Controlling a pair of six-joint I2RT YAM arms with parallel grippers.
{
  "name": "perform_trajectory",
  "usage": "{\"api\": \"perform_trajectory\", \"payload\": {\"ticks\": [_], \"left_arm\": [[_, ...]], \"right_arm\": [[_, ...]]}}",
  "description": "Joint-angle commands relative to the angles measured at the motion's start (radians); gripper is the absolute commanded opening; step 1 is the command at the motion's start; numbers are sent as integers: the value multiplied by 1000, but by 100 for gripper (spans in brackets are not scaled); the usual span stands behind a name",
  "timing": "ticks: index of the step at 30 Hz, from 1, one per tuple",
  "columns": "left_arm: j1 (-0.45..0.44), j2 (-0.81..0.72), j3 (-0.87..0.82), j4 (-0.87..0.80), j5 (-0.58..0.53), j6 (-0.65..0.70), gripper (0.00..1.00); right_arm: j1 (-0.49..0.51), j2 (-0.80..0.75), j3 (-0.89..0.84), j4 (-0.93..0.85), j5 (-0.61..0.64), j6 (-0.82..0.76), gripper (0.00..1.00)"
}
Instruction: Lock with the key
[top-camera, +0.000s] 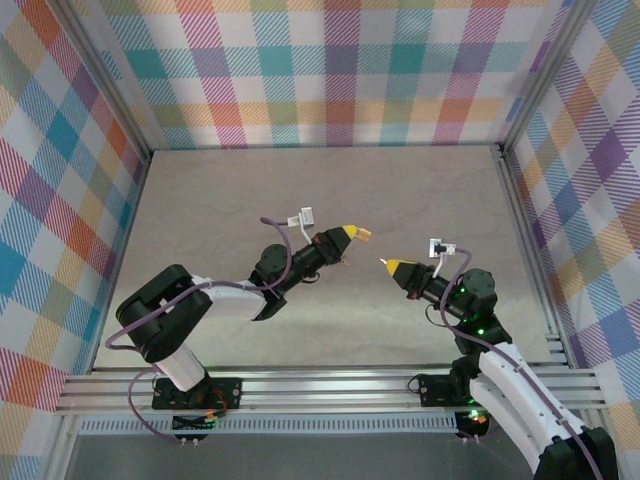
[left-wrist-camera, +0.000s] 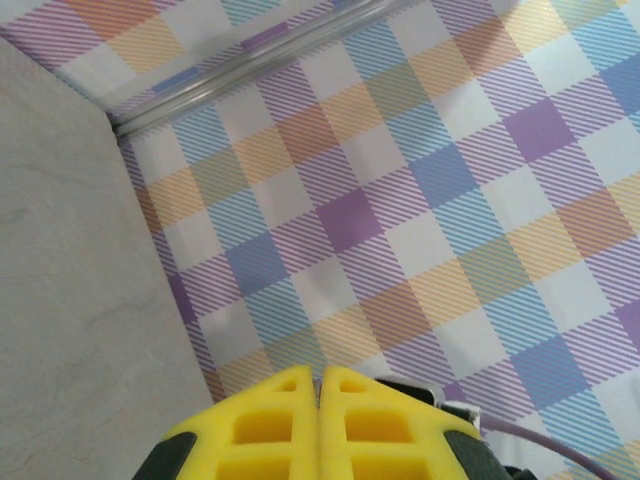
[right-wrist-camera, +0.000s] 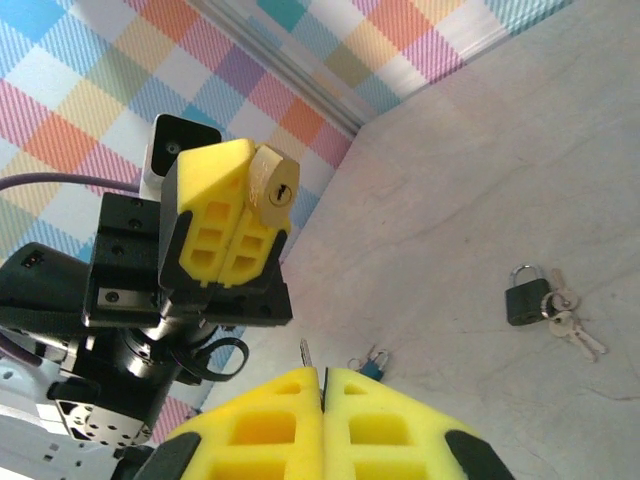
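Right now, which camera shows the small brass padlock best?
The right wrist view: the small brass padlock faces it, keyhole visible, pinched in the left fingers. The top external view gives just a brass speck.

Walls (top-camera: 330, 70) are rocking pastel plaid in pink, teal, orange and purple; the table (top-camera: 330, 190) is looking marbled beige. Fingers (right-wrist-camera: 215, 215) are glowing yellow, the brass padlock (right-wrist-camera: 272, 190) is shining gold, the dark padlock (right-wrist-camera: 524, 297) is looking blackish, the key (right-wrist-camera: 306, 352) is flashing silver.

The dark lock (right-wrist-camera: 524, 300), with its thin shackle, lies flat on the table (right-wrist-camera: 480, 150). The key (right-wrist-camera: 305, 352) stands with its silver blade pinched in the right pincer (right-wrist-camera: 322, 376).
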Motion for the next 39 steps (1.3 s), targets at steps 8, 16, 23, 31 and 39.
{"api": "perform_trajectory", "payload": {"ticks": [8, 16, 23, 31, 39], "left_arm": [[33, 55, 2, 42, 68, -6, 0], [33, 46, 21, -51, 117, 41, 0], [24, 39, 57, -158, 156, 89, 0], [9, 46, 96, -248, 192, 131, 0], [-3, 71, 140, -305, 225, 151, 0]], "right_arm": [[-20, -53, 132, -322, 195, -88, 0], [-51, -68, 215, -504, 336, -120, 0], [-93, 43, 222, -487, 328, -73, 0], [-119, 240, 216, -384, 339, 3, 0], [-126, 419, 225, -243, 347, 28, 0]]}}
